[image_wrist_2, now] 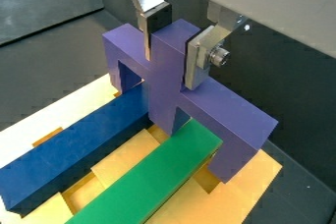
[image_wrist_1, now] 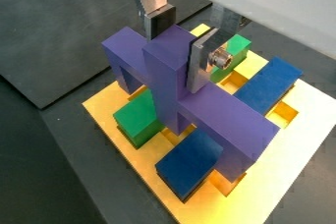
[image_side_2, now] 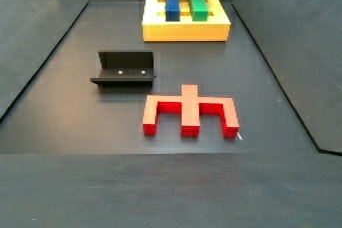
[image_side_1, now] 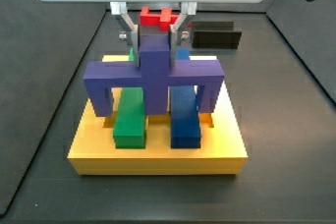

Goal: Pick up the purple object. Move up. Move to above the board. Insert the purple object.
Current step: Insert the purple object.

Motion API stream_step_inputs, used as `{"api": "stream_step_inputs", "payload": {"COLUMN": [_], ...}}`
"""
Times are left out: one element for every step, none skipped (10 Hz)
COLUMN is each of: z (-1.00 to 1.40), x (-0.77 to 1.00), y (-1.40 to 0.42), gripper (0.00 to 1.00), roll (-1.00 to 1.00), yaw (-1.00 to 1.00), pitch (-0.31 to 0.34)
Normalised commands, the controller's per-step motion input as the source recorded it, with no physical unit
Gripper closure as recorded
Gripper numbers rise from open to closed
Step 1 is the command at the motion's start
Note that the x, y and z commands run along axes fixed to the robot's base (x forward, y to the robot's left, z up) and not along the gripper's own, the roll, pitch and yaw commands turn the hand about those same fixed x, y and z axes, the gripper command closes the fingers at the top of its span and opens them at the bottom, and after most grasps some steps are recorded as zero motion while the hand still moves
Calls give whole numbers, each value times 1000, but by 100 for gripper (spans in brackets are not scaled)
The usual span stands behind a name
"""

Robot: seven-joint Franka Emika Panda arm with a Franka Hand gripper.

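Purple cross-shaped matte block (image_wrist_1: 178, 85) clamped in hand (image_wrist_1: 182, 39), legs entering yellow flat slotted board (image_side_1: 157, 149) below; any tilt could jam them against slot edges.

The gripper (image_wrist_2: 172, 41) sits at the raised stub of the purple object (image_wrist_1: 178, 85) over the board (image_side_1: 157, 153); its fingers (image_wrist_2: 206, 56) are flat brushed metal — silvery, faintly reflective — with dark matt pads. The purple object looks like smooth, matt plastic. The board is a smooth yellow slab with a slight sheen. The blue bar (image_wrist_2: 77, 149) and green bar (image_wrist_2: 151, 186) look equally matt — no gloss.
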Motion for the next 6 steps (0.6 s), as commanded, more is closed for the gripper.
{"api": "stream_step_inputs", "payload": {"z": [-20, -120, -311, -380, -309, -271], "x": [151, 91, 0, 0, 0, 0], "y": [0, 0, 0, 0, -20, -20], "gripper": [100, 100, 100, 100, 100, 100], "roll": [0, 0, 4, 6, 0, 0], "yaw": [0, 0, 0, 0, 0, 0], "pitch": [0, 0, -19, -41, -29, -27]}}
